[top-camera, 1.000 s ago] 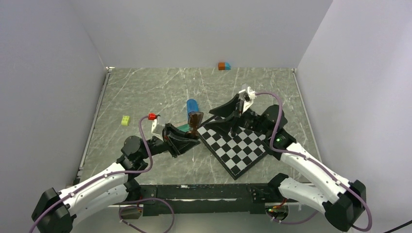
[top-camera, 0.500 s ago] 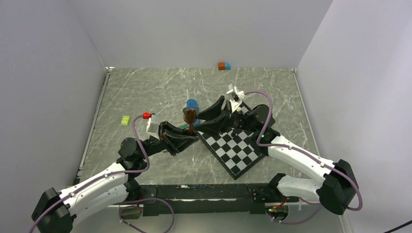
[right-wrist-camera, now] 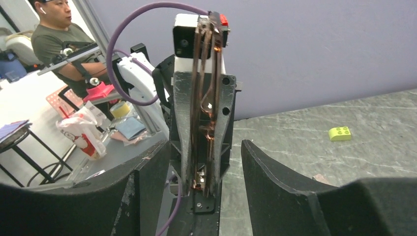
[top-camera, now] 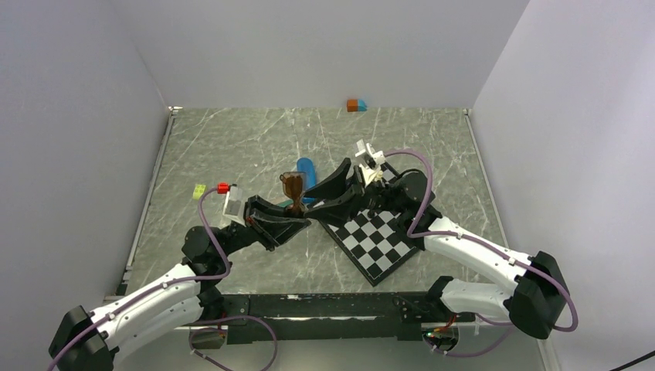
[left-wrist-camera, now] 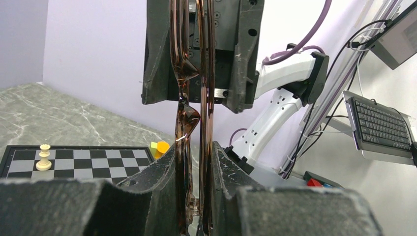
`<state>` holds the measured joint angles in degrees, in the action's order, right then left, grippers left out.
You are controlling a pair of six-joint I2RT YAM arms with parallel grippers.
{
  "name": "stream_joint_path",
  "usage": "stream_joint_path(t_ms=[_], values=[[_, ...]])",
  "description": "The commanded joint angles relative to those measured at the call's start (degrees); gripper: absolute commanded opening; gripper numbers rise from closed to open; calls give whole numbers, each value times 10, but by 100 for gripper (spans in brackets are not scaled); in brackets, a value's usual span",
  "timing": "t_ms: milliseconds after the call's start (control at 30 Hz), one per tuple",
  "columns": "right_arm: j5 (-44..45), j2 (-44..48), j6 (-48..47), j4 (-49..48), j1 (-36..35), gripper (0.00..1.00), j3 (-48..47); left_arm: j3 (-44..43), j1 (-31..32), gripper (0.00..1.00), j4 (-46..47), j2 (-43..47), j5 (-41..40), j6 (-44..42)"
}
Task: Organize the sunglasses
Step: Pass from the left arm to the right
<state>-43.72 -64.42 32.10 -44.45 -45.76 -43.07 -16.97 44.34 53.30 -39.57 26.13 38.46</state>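
Blue case [top-camera: 307, 166] lies on the surface [top-camera: 232, 147] mid-frame, contents hidden, and just in front of it the left fingers [left-wrist-camera: 160, 194] are clamped on the brown sunglasses [top-camera: 293, 185], held upright, while from the right of frame the right fingers [right-wrist-camera: 142, 194] point at them, partly open, gripping nothing.

Greenish marble table [top-camera: 232, 139]. The chessboard [top-camera: 378, 243] lies flat just under the right jaws, blue capsule case [top-camera: 307, 166] just past where both jaws meet, lime brick [top-camera: 199, 191] off left of the left jaws, orange-and-blue blocks [top-camera: 356, 105] well beyond.
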Motion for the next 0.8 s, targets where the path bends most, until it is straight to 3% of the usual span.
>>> stream_joint_path(t_ms=[0,167,400,633,767], values=[[16,-10,-18,-19,-17,60,-46,-6,2,0,31,-1,-14,9],[11,-37,-2,-41,-27,57,-62,-7,2,0,36,-10,-17,11],[0,-55,13,-42,-31,40,-68,-2,1,0,46,-6,-22,15],[21,-41,-6,-27,-35,38,-57,11,1,0,45,11,-42,13],[36,-34,-18,-1,-36,48,-64,8,1,0,19,16,-50,1]])
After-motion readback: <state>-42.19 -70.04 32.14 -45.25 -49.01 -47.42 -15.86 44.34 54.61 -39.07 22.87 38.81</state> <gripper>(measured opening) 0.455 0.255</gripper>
